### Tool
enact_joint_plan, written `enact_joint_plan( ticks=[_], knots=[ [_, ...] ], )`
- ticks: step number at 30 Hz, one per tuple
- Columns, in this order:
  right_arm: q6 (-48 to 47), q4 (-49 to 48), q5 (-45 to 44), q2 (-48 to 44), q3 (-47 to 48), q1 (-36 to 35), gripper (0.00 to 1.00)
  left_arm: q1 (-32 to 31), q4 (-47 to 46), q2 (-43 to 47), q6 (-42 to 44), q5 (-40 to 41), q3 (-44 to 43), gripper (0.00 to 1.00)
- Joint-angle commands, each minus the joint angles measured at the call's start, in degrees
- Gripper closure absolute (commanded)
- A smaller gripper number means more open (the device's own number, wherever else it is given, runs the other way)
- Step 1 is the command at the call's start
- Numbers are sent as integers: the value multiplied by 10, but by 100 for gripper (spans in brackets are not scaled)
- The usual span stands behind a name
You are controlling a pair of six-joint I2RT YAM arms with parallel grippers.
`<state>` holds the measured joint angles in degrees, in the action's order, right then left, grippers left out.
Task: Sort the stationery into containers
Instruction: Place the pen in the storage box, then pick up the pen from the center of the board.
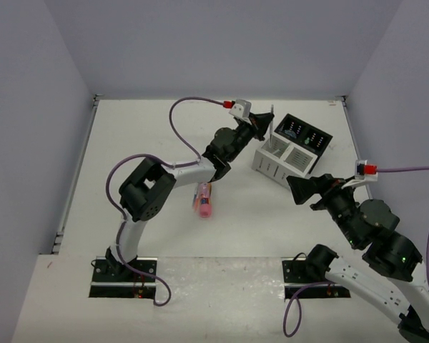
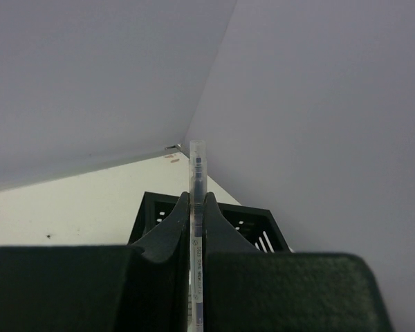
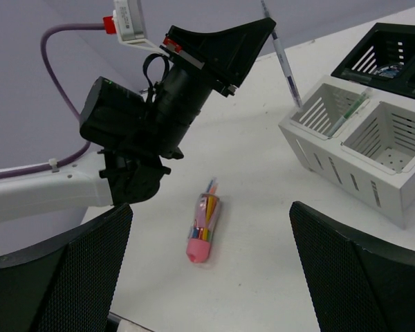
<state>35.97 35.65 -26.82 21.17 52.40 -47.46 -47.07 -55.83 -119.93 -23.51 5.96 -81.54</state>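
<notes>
- Over the back-left corner of the organizer (image 1: 292,146), my left hand (image 1: 261,121) is pressed onto a thin clear pen (image 1: 272,121), one finger on each side of the barrel.
- Left wrist view: the pen stands upright between the fingers (image 2: 169,225), and its upper end sticks out well above them.
- Right wrist view: the pen tilts slightly. Its lower tip is at the rim of the left cell of the white half (image 3: 346,166). I cannot tell whether the tip is past the rim.
- That same left cell holds a green pen (image 3: 351,111), which leans against the cell's far wall.
- The right cell of the white half shows only its perforated floor.
- The black half (image 1: 307,132) is joined to the white half on the far side. Something small and blue (image 3: 387,69) lies in one of its cells, too small to identify.
- A pink cylinder (image 1: 203,200) lies on its side on the worktop (image 1: 150,128), well apart from the organizer and beside my left forearm. Coloured streaks show through its clear part.
- My right hand (image 1: 300,187) is spread wide and holds nothing. It hangs high above the worktop, well away from the white half, and points toward the pink cylinder.
</notes>
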Motion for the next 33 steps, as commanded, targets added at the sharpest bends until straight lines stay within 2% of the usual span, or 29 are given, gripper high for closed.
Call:
enact_joint_plan(
  ticks=[1,4,6,9,11,13,14,15,16,18,21,24,25,26,28,30,31,33],
  knots=[
    [-2,6,17,-2,-4,-1,1,-8,-49,-22,-18,-11,-22,100],
    [0,6,25,-1,-5,0,1,-13,-45,-36,-18,-11,-30,100],
    [0,6,35,4,-5,0,1,-14,-39,-43,-19,-9,-34,96],
    [-1,6,48,11,-5,0,1,-14,-35,-56,-20,0,-36,100],
    [-1,6,49,13,-5,-1,1,-15,-32,-59,-20,1,-39,93],
    [-2,6,50,13,-5,0,1,-16,-31,-62,-18,4,-40,93],
    [-3,6,50,14,-4,0,1,-16,-27,-63,-17,5,-44,88],
    [-4,6,51,15,-3,-1,1,-17,-21,-63,-17,3,-46,70],
    [-4,6,51,14,-3,-1,1,-19,-19,-59,-16,3,-40,48],
    [-7,6,49,12,-3,-1,1,-25,-21,-44,-11,10,-20,19],
    [-12,6,44,11,-3,-1,1,-46,-5,2,18,44,17,1],
    [-18,8,40,13,2,0,1,-75,62,72,53,118,35,0],
    [-18,9,39,14,3,-1,1,-83,96,86,58,151,34,0],
    [-19,13,37,17,7,-1,1,-87,191,128,49,213,14,0],
    [-21,16,33,19,10,0,1,-81,379,170,-27,305,-28,0],
    [-24,16,30,21,9,0,1,-71,610,208,-94,402,-36,0],
    [-26,17,29,24,9,0,1,-65,704,230,-143,428,-30,0],
    [-30,17,30,33,10,-1,1,-44,824,271,-232,426,-6,0]
  ],
)
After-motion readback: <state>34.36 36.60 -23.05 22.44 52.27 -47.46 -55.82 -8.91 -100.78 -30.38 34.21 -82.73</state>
